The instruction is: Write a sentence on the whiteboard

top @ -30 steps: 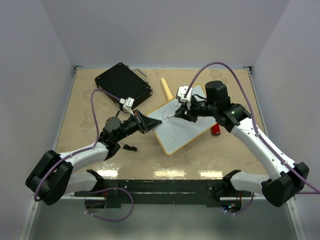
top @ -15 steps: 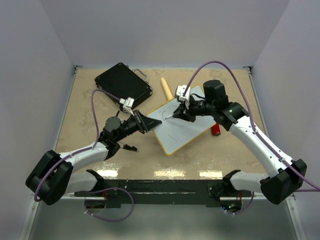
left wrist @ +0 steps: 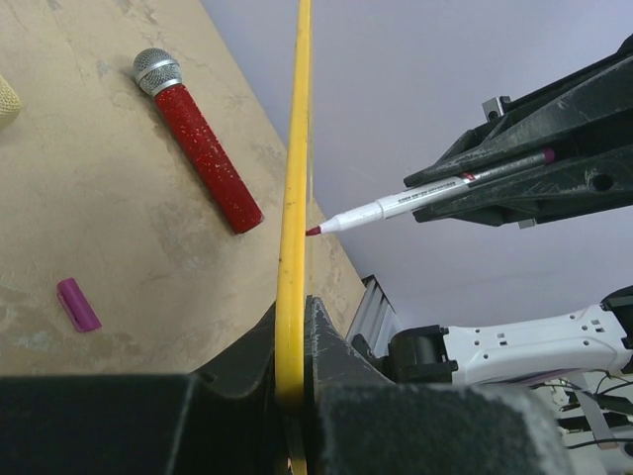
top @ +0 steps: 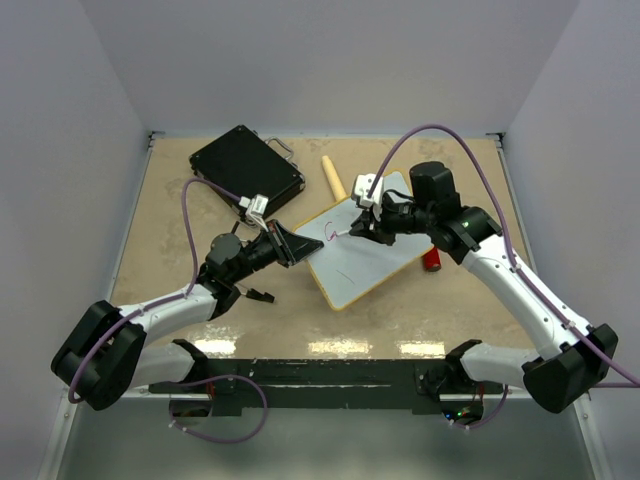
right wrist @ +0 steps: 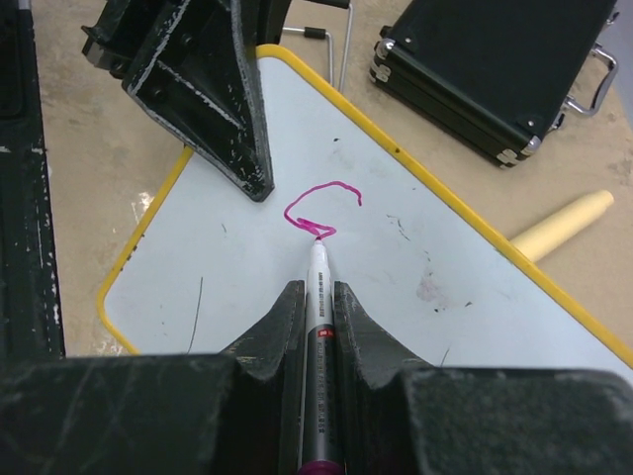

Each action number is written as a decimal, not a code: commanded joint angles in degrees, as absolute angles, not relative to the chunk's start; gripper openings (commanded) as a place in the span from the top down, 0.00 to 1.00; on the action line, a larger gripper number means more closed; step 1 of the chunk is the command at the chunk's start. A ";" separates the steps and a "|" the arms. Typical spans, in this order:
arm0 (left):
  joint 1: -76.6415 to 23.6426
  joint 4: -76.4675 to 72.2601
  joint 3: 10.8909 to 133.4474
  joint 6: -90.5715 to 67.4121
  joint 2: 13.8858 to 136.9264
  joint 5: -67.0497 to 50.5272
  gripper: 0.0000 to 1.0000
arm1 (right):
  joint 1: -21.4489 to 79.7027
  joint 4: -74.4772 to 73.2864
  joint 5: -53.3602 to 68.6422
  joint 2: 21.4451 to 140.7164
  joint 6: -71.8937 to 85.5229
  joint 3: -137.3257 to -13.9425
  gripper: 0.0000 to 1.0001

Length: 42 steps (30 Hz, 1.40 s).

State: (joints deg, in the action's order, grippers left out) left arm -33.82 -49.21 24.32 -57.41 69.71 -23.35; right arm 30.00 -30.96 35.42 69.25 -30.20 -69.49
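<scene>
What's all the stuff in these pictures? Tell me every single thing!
whiteboard: one, white with yellow frame, mid-table
sentence: one magenta curl only, on the whiteboard
marker: one, white, magenta tip at the curl
case: one, black, far left
microphone: one, red with silver head, beside the whiteboard
cap: one, magenta, near the microphone
stick: one, cream, behind the whiteboard
table: one, tan
left gripper: one, black, clamped on the whiteboard's edge
right gripper: one, black, gripping the marker
</scene>
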 commanded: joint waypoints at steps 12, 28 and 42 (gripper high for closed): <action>-33.66 -60.73 26.54 -57.66 67.24 -24.87 1.00 | 29.88 -33.14 35.42 68.47 -32.52 -71.10 1.00; -33.57 -61.61 26.28 -57.92 67.33 -25.31 1.00 | 27.60 -27.16 29.18 67.77 -27.16 -69.08 1.00; -33.13 -61.61 26.28 -57.83 67.24 -25.58 1.00 | 27.69 -35.24 38.85 68.99 -35.07 -69.70 1.00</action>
State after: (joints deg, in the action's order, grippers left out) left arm -33.39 -49.65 24.32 -57.41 69.71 -23.83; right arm 27.79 -32.80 36.10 68.18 -32.69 -68.84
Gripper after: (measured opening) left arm 0.087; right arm 0.135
